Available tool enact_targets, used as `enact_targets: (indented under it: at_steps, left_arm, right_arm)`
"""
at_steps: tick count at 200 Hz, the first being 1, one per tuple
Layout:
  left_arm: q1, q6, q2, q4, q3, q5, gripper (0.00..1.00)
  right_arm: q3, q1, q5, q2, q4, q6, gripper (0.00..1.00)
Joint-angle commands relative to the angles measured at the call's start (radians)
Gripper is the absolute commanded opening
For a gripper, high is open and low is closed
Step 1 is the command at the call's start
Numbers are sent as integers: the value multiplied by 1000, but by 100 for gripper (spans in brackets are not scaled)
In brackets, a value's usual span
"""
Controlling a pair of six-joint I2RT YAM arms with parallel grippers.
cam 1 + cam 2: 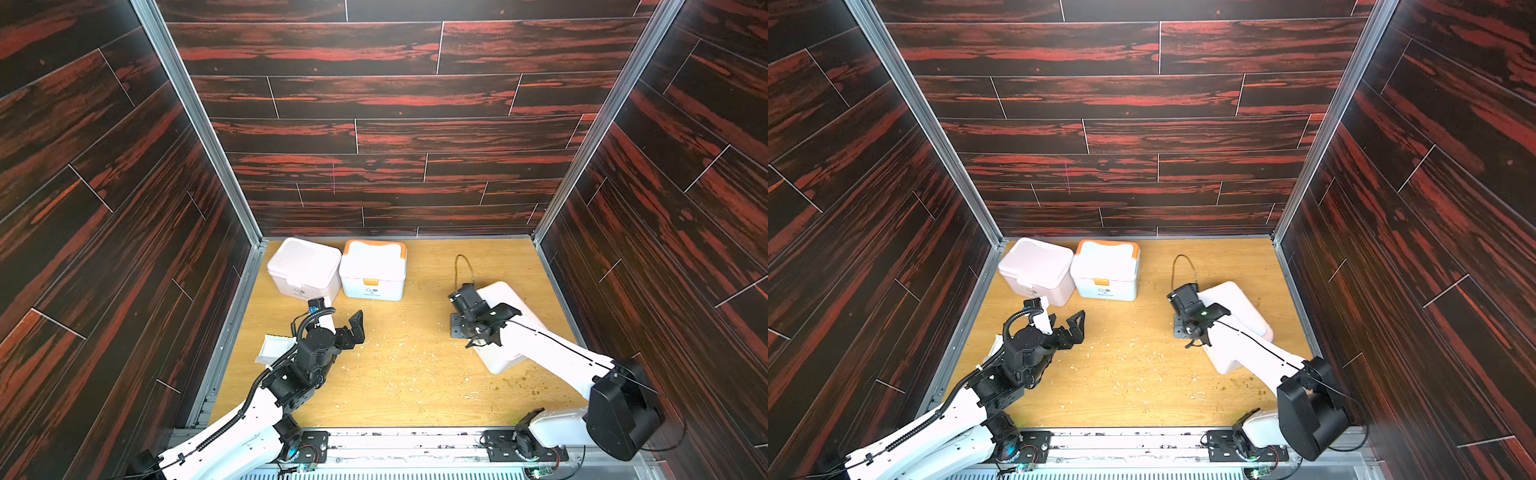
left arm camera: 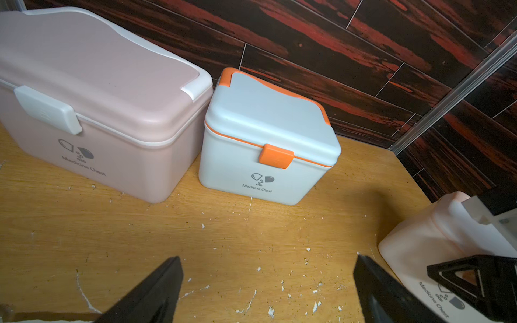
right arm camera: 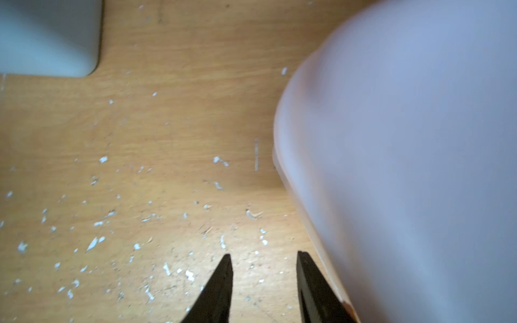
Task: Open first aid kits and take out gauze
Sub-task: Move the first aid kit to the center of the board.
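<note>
Step in hand, I judge: open pale kit [image 1: 515, 307] at right of surface [image 1: 415, 374].
Right gripper [image 3: 264, 254] half spread, pinching nothing, low over surface; kit wall just beside one finger.
Latch hidden from me. Better find it first, hook under, lift slowly so kit does not slide.
Left gripper [image 2: 268, 257] spread wide, empty, facing pink kit [image 2: 98, 92] and blue kit [image 2: 268, 125], both shut.
Gauze packet [image 1: 275, 349] lies beside left arm.
</note>
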Motion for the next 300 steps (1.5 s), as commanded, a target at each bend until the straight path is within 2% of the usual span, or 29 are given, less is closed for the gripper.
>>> enact_targets:
  at_steps: [1,59,131,262,283,300]
  left_arm:
    - [4,-13,-18,27,-17,9,100]
    - [4,-18,-15,46,-26,20,100]
    - [5,-17,-9,57,-29,29,100]
    - [5,-10,-5,66,-35,28,100]
    - [4,-2,-4,66,-35,20,100]
    - [5,15,-3,67,-37,10,100]
  right_arm:
    - [-19,-85,-18,-34,9,-47,41]
    - [35,-246,9,42,70,-47,45]
    - [77,-383,24,134,115,-64,46]
    - [-6,-451,23,74,125,-83,46]
    - [1,-451,-5,60,119,-77,48]
    - [-5,-448,-92,9,135,-80,51]
